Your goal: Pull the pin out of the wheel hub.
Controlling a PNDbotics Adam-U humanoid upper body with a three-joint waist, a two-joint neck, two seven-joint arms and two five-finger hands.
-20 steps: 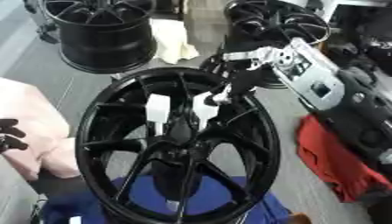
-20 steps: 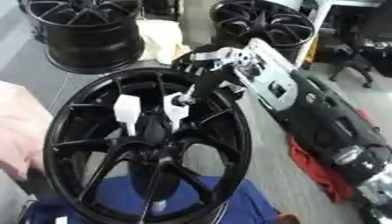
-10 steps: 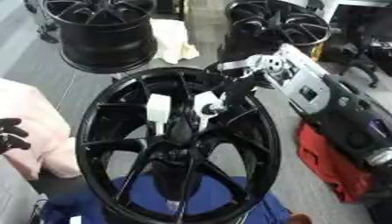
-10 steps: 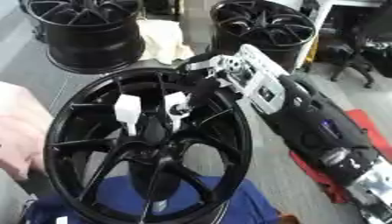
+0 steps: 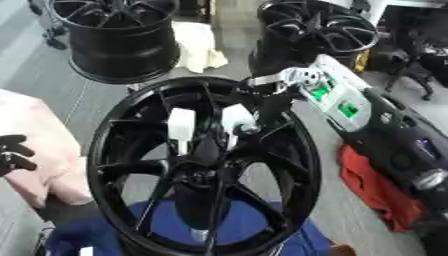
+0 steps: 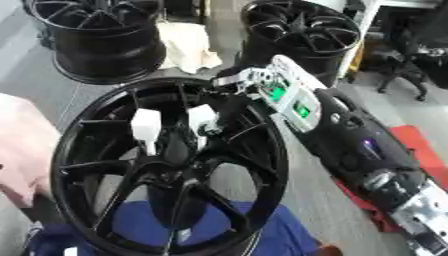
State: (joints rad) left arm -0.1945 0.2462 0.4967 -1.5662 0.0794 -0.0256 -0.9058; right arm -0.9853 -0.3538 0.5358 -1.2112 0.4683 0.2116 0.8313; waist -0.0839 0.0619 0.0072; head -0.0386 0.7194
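Item: wheel hub (image 5: 203, 165), black, lying flat. Right hand (image 5: 262, 107), advanced inward over the last second, fingers now curled on the white pin (image 5: 236, 119) at the hub centre. Second white tab (image 5: 180, 125) beside, left of hand. Extraction not yet evident.

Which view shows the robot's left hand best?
The left eye view: the left hand shows at the left edge, black fingers curled beside the pink cloth. The right eye view shows only the cloth there; the hand falls outside it.
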